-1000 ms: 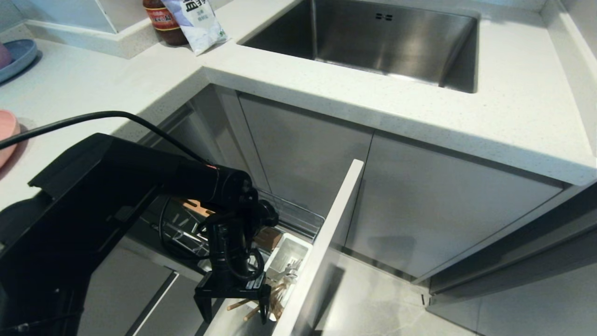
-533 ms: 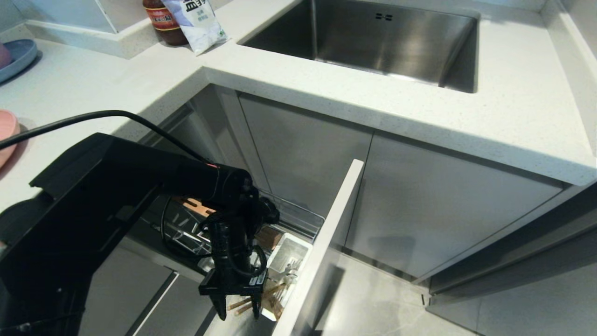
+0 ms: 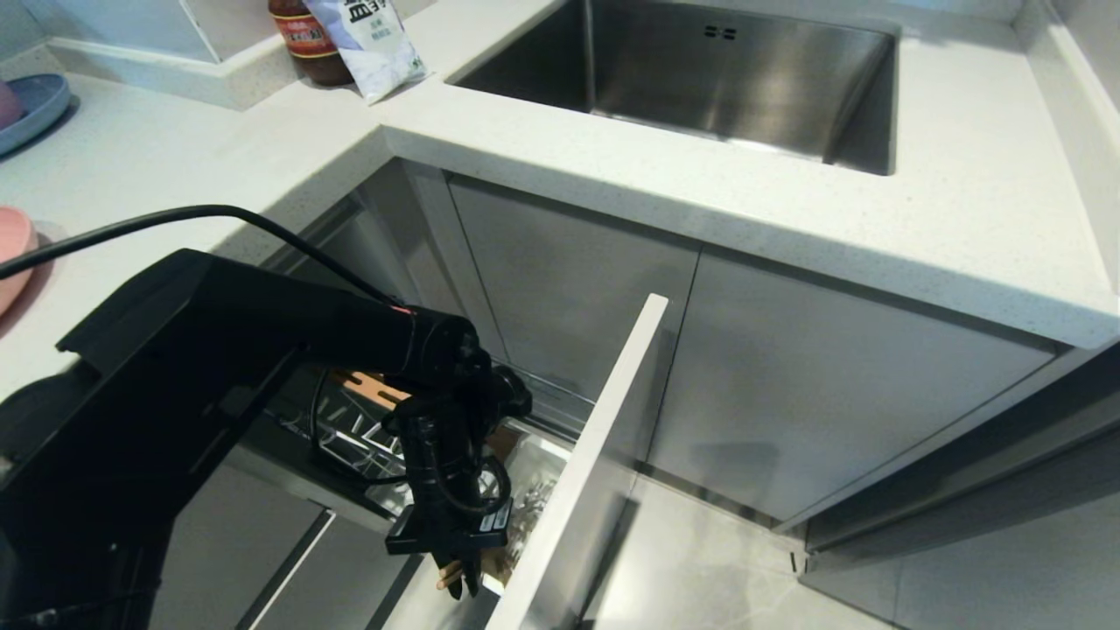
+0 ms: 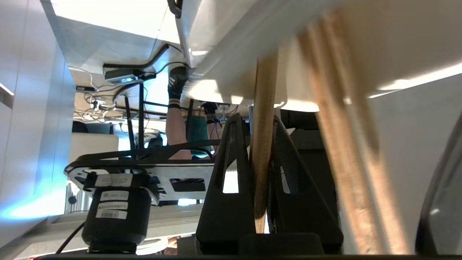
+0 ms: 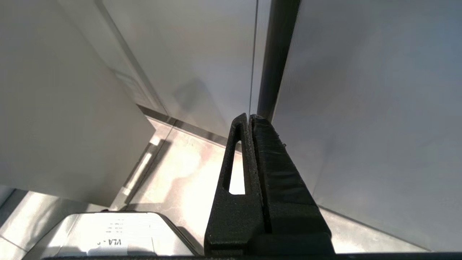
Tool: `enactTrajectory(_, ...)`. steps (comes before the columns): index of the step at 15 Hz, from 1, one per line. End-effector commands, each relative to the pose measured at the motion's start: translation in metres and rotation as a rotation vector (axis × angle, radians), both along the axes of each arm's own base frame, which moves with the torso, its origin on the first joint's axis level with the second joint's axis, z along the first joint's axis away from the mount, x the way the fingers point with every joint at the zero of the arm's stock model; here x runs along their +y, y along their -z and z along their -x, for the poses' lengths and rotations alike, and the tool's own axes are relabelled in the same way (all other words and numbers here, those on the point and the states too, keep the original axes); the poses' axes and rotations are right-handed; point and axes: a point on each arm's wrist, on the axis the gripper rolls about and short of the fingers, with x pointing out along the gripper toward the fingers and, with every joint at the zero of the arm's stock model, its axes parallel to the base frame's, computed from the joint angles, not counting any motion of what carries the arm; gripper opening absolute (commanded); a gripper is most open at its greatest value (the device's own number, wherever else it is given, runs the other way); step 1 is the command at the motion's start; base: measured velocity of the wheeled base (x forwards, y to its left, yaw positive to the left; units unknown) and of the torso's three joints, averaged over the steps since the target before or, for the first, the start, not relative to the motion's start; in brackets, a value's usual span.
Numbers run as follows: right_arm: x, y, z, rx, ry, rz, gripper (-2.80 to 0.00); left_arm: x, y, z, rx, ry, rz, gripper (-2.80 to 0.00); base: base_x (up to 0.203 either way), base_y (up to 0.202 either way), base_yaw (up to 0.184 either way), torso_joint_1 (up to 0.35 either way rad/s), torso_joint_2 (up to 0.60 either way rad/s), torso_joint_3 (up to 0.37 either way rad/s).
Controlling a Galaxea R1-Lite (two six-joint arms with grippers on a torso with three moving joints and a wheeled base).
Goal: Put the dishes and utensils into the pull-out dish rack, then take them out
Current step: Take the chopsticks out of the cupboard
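Black and angular, the left arm fills the lower left of the head view, and its left gripper (image 3: pixel 461 584) hangs at the bottom centre of the frame, pointing down just beside the tall white front panel (image 3: pixel 604 420) of the pull-out dish rack (image 3: pixel 350 429). Its jaws are pressed in on a light wooden chopstick (image 4: pixel 262 151); in the left wrist view the stick runs straight up between the two dark fingers (image 4: pixel 231 173), pinched on both sides. Two more blurred chopsticks slant across the right half of that view, outside the grip. In the head view a short wooden end (image 3: pixel 449 575) shows beside the jaws. Just right of the gripper sits the cutlery box (image 3: pixel 538 490), with some metal cutlery (image 3: pixel 525 518) dimly seen in it. Chrome wires and a brown wooden strip (image 3: pixel 363 385) of the rack show behind the wrist, centre left.

On the counter (image 3: pixel 175 166), a pink plate (image 3: pixel 13 254) peeks in at the left edge, and a blue plate (image 3: pixel 35 105) lies at the upper left. A jar (image 3: pixel 302 39) and a white packet (image 3: pixel 367 44) stand at the top, left of the steel sink (image 3: pixel 700 79).

The right gripper (image 5: pixel 251 121) appears only in its own wrist view, jaws pressed together on nothing, facing grey cabinet fronts (image 5: pixel 180 54) above a pale floor (image 5: pixel 187 173).
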Motion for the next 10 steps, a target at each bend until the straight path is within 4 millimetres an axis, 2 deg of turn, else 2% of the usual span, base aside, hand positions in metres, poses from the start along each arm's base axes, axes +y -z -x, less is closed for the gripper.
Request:
enactTrajectory(1, 0.0, 0.0, 0.0, -0.001, 0.0, 0.001, -2.8, -0.001, -0.001, 0.002, 0.009, 0.002, -0.004, -2.8, 0.0, 0.0, 0.0, 0.0, 0.0, 0.0)
enactTrajectory(4, 0.0, 0.0, 0.0, -0.001, 0.0, 0.001, -2.8, 0.001, -0.008, 0.007, 0.015, 0.004, -0.008, -2.8, 0.0, 0.0, 0.0, 0.0, 0.0, 0.0)
enactTrajectory(10, 0.0, 0.0, 0.0, -0.001, 0.0, 0.001, -2.8, 0.006, -0.057, 0.035, -0.042, 0.039, 0.028, -2.8, 0.0, 0.0, 0.0, 0.0, 0.0, 0.0)
